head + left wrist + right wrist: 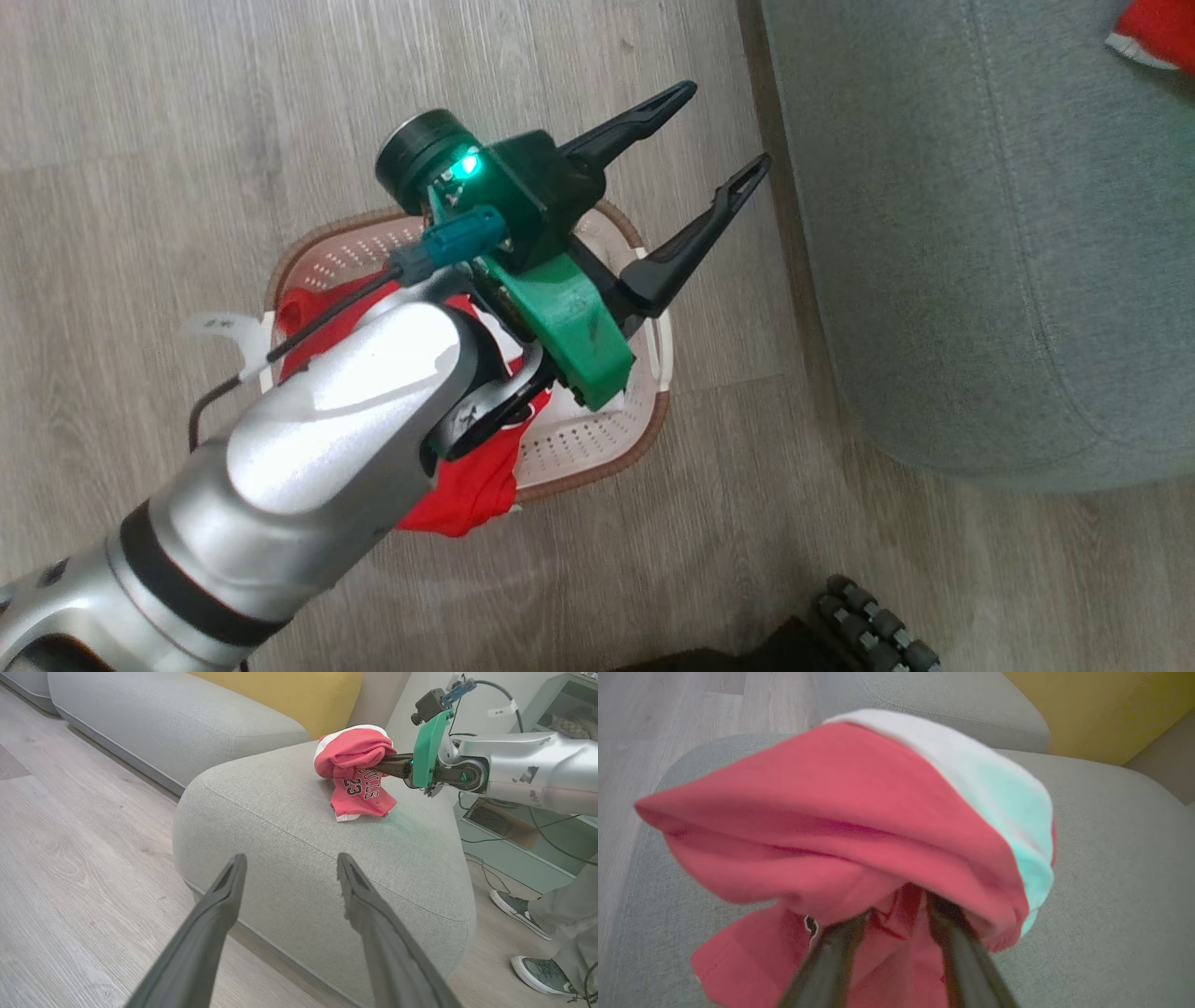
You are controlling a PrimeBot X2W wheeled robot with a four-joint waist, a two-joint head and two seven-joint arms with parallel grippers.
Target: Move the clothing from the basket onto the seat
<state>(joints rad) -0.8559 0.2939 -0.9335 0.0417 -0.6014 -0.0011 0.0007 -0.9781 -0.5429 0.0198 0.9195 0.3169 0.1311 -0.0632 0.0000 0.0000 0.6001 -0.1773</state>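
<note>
Wood floor (140,93), head view: basket (579,448) at centre w/ red clothing (467,495) spilling over its 6 o'clock rim; seat (980,233) at its 3 o'clock. L gripper (728,122) above basket, fingers wide, empty. Over seat, BULLS 23 jersey (359,770) drapes R gripper (896,907); fingers part-spread, tips buried, can't tell if gripping.

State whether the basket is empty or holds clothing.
Not empty: red clothing lies in the basket, draping over its rim.

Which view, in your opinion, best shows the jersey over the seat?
Left wrist view: the whole jersey, lettering readable. The right wrist view gives a blurred close-up; the head view, a red corner at top right.
</note>
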